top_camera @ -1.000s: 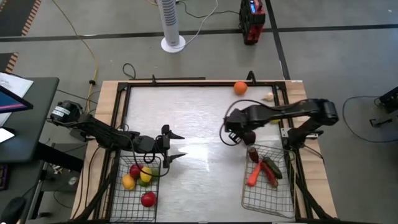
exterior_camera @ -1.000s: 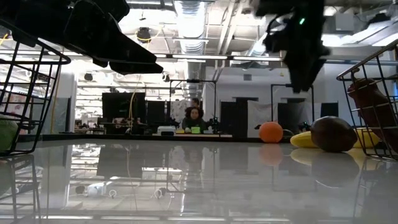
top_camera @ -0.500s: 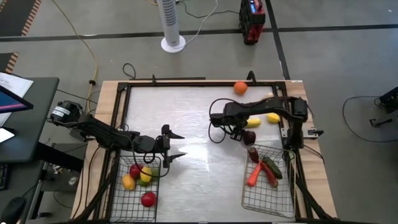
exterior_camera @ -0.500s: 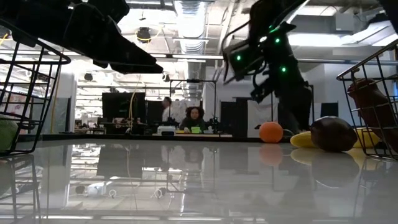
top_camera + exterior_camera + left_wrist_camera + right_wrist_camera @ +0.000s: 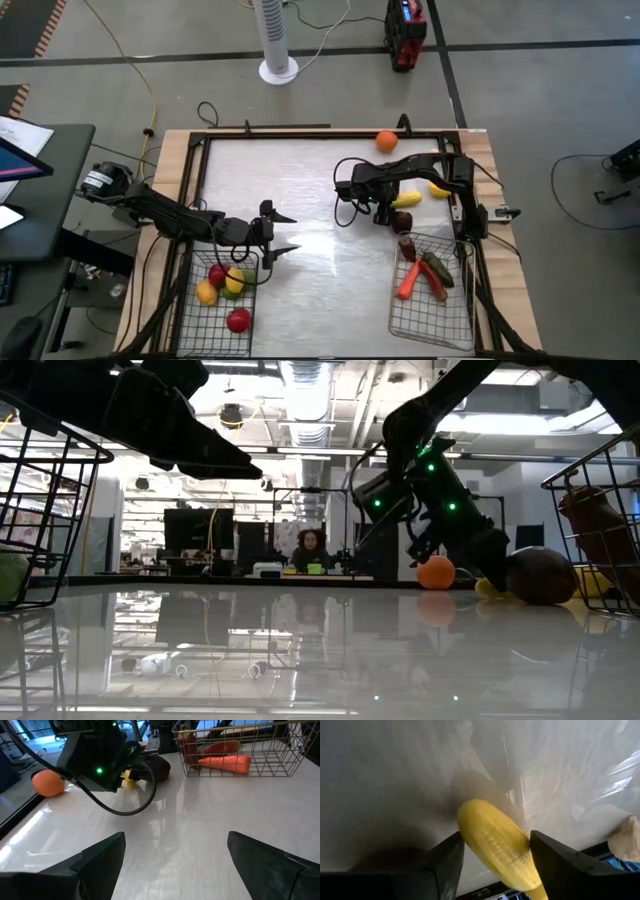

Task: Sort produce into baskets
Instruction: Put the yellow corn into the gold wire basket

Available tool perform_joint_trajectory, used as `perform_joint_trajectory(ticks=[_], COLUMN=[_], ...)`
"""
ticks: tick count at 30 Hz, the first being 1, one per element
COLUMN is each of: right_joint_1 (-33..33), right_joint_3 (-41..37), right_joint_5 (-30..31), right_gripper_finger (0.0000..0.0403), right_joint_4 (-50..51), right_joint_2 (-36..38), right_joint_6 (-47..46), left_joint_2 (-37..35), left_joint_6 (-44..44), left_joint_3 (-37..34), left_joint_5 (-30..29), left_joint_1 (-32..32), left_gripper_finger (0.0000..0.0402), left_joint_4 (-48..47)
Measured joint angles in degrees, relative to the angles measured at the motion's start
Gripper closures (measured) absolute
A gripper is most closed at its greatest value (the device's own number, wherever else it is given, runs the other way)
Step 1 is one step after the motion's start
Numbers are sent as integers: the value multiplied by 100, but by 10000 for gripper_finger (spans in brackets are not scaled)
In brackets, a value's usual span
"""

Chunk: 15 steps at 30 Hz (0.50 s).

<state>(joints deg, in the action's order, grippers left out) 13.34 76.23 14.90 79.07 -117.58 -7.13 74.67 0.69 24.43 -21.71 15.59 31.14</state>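
My right gripper is low over the far right of the table, open. Its fingers stand on either side of a yellow corn cob that lies on the table. A dark plum lies just near of it. An orange, a yellow fruit and garlic lie farther off. My left gripper is open and empty beside the left basket, which holds red, yellow and green fruit. The right basket holds a carrot, a cucumber and red pieces. My right gripper's fingers flank the corn cob's near end, lying across the cob, which rests on the table. Whether the fingers touch it, I cannot tell.
A dark frame rail runs round the table. In the left wrist view the right arm stands before the orange and plum. A person sits in the room beyond the table. Bare tabletop lies between the baskets.
My right gripper has moved from above the table by the dark plum toward the table's far side and gone down to the corn cob, its arm swinging toward the left. The produce has stayed in place.
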Motion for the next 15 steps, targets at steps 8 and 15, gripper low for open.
perform_joint_trajectory(ticks=[8, 15], right_joint_1=[72, -18], right_joint_3=[0, 178], right_joint_5=[4, 8], right_gripper_finger=[261, 289], right_joint_4=[-24, 41], right_joint_2=[17, 17], right_joint_6=[126, 117], left_joint_2=[0, 0], left_joint_6=[6, 1], left_joint_3=[0, 0], left_joint_5=[-2, -4], left_joint_1=[0, 0], left_gripper_finger=[60, 60], left_joint_4=[-2, -2])
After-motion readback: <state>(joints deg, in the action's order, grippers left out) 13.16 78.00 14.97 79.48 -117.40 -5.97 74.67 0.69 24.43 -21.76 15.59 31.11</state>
